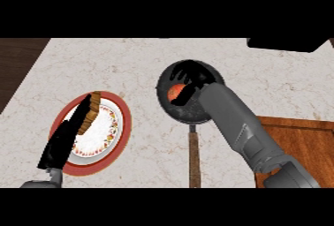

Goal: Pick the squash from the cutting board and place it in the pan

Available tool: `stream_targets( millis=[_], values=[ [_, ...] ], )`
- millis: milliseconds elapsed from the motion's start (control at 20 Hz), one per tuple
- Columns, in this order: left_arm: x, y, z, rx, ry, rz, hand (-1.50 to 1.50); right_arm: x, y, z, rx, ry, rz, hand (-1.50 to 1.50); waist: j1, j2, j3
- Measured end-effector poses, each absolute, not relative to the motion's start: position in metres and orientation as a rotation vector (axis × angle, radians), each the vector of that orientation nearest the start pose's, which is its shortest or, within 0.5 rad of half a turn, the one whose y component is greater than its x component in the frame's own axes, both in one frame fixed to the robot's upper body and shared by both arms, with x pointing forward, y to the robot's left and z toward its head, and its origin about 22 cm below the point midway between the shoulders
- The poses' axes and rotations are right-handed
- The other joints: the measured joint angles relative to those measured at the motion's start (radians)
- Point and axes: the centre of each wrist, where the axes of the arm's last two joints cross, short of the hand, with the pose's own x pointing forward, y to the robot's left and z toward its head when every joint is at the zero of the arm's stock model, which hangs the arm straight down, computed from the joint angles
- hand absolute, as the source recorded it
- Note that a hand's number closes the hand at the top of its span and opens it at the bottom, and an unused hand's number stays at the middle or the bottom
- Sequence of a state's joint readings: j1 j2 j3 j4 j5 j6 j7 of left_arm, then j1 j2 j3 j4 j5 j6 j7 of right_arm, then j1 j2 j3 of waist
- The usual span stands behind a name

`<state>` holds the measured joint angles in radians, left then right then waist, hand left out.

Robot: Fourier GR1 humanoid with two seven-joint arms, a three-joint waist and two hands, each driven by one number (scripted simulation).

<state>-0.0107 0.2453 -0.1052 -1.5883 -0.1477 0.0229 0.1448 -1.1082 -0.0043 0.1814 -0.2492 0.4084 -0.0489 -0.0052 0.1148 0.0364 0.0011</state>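
Holding the squash [176, 92] over the pan [171, 73], the right hand [189, 84] curls round it.
Orange-red and rounded, it shows partly between black fingers; the left hand [68, 132], left of the pan, rests with fingers straight.

We see the right robot hand [189, 84] hiding part of the squash [175, 92]; the cutting board [297, 141] runs off the right edge.

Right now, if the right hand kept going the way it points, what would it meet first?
Likely the pan: the right hand points up-left over it, above the orange squash. Its far rim comes first, though height is unclear.
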Motion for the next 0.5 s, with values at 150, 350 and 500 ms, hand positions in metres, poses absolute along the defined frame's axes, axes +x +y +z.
stream_targets(
  millis=[150,350,500],
  values=[
    [0.2450,0.2607,0.0192,0.261,-1.437,-0.359,0.00,0.4269,-0.0947,0.0345,-0.240,-1.321,0.859,-1.50,0.012,0.001,0.001],
    [0.2468,0.2595,0.0159,0.259,-1.438,-0.361,0.00,0.4290,-0.0955,0.0394,-0.199,-1.440,0.692,-1.50,0.008,0.000,0.001],
    [0.2471,0.2639,0.0150,0.270,-1.436,-0.349,0.00,0.4304,-0.0980,0.0409,-0.201,-1.506,0.554,-1.50,-0.003,-0.002,0.001]
  ],
)
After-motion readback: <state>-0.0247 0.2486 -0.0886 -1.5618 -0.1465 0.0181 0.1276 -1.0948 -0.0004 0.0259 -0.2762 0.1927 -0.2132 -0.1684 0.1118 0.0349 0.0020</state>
